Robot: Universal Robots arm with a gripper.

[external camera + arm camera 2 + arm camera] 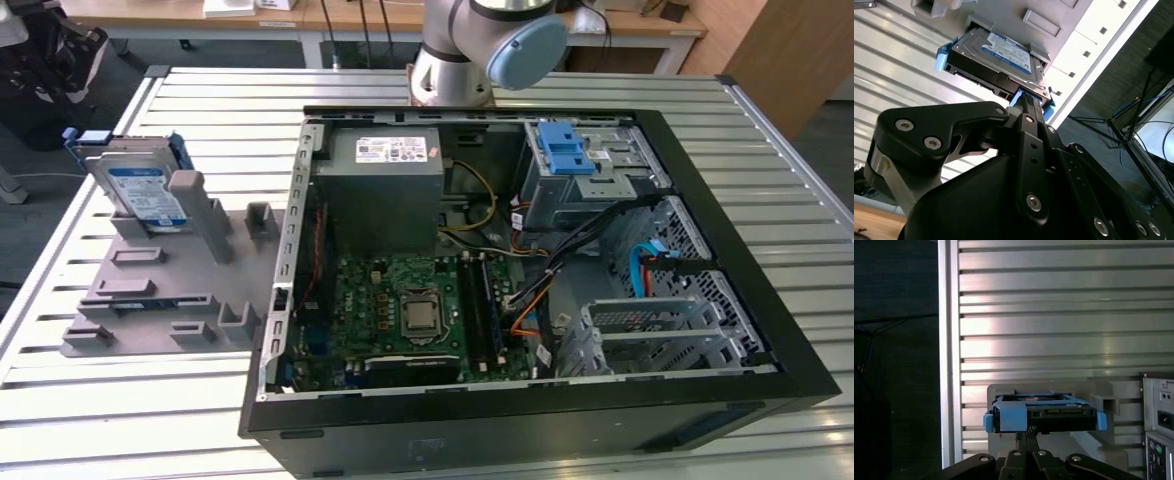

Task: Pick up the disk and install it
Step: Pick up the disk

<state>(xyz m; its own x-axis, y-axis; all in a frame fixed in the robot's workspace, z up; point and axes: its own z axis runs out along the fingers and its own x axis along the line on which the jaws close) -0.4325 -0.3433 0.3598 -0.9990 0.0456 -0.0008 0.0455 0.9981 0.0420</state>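
Right now your gripper has its fingertips pressed together, holding nothing. You'll find the disk standing on edge in the grey fixture, at ten o'clock from the open computer case in the exterior view.

Our arm and its black gripper

We see the arm as a silver-grey tube with a rounded joint closed by a pale blue cap. In both wrist views the gripper is matte black, built of flat, round-ended links pinned with bright silver screws. A grey metal piece shows beneath the broadest link.
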